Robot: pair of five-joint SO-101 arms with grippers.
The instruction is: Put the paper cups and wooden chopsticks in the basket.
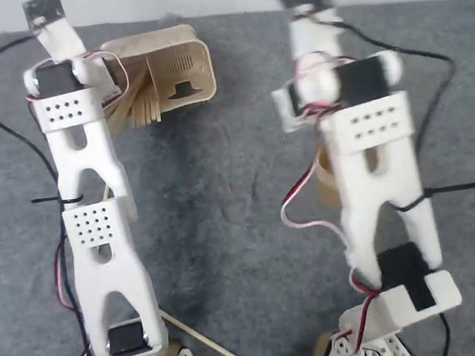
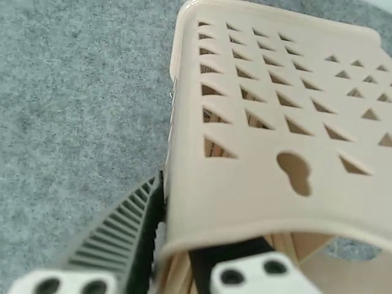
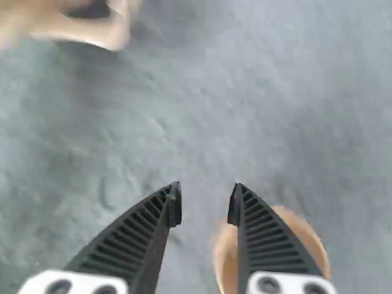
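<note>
The basket, tipped over at eleven o'clock, is clamped by its wall in the left gripper. The right gripper is held apart above a paper cup. Reaching the basket is judged the step in hand, which calls for moving on past this cup. A wooden chopstick is left at six o'clock.

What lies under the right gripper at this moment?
Under the open right gripper lie grey carpet and a tan paper cup; one finger covers much of the cup.
</note>
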